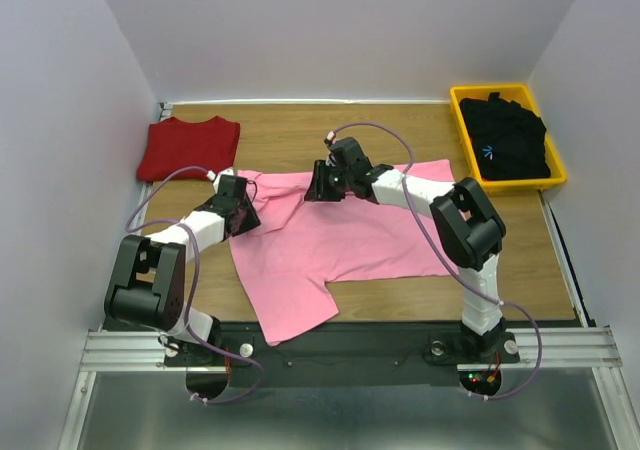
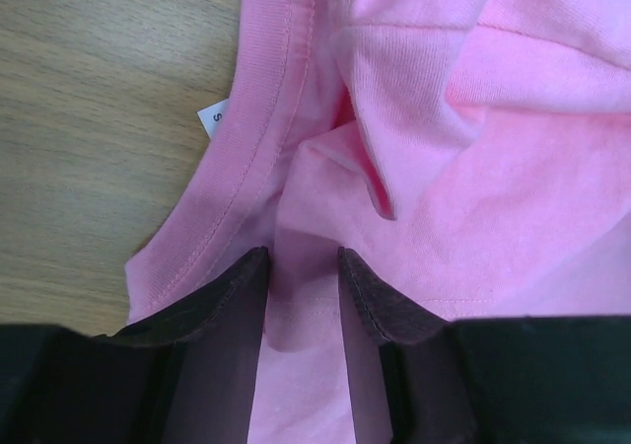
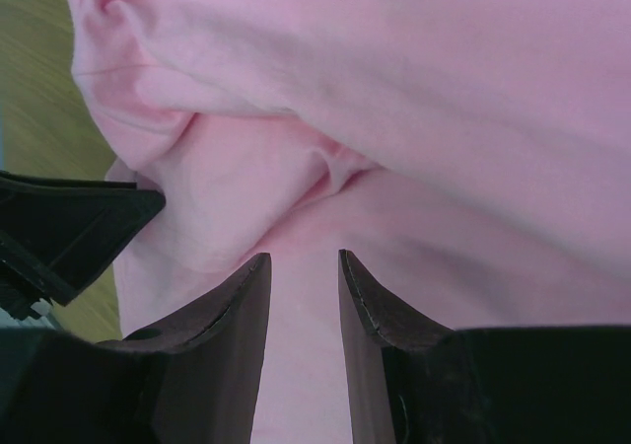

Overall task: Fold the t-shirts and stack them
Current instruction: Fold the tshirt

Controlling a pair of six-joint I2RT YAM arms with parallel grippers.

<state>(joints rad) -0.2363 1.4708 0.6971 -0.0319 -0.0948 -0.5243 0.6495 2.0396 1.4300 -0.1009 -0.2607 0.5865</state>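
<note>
The light pink t-shirt [image 1: 340, 240] lies spread and rumpled in the middle of the table. My left gripper [image 1: 240, 205] is at its far left corner by the collar, part open over a fold of pink cloth [image 2: 304, 257]; the collar band [image 2: 258, 99] and a white tag [image 2: 212, 118] show there. My right gripper [image 1: 322, 182] is at the shirt's far edge, part open above the pink cloth [image 3: 303, 257]. The dark red t-shirt [image 1: 190, 147] lies folded at the far left. The black t-shirt [image 1: 508, 140] with a small blue mark sits in a bin.
The yellow bin [image 1: 459, 120] holding the black shirt stands at the far right corner. White walls close the table at the back and both sides. Bare wood [image 1: 290, 135] shows behind the pink shirt. A black rail [image 1: 380, 335] runs along the near edge.
</note>
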